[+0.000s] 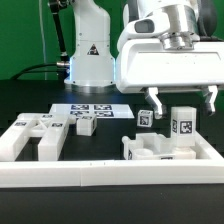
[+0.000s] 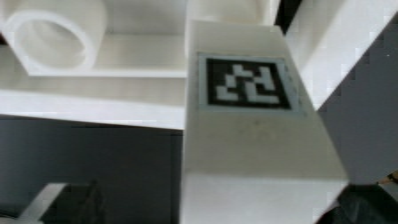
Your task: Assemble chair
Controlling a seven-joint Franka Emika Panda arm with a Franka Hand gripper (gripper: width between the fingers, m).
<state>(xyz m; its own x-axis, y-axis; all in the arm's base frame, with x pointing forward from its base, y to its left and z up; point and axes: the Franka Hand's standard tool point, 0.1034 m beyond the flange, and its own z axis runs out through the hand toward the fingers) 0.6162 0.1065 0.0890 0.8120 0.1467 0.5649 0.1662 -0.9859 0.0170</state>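
A long white border rail (image 1: pixel 60 177) runs across the near edge of the black desk (image 1: pixel 105 145). Behind it on the left lies a blocky white chair piece (image 1: pixel 30 138) with thick prongs. A small tagged block (image 1: pixel 87 125) sits just beyond it, towards the middle. Farther back, the marker board (image 1: pixel 88 108) lies flat in front of the arm's white base (image 1: pixel 90 55), with a green backdrop (image 1: pixel 25 40) closing off the room.

On the right, just behind the rail, rests a low white chair frame (image 1: pixel 160 152). An upright bar (image 1: pixel 183 122) stands at it, its square tag facing forward. A smaller tagged part (image 1: pixel 145 117) stands just left of the bar.

The end effector (image 1: pixel 183 104) hangs over this bar, fingers (image 1: pixel 156 104) spread wide on either side and clear of it, pinching nothing. The wrist view is filled by the same bar (image 2: pixel 249 150)
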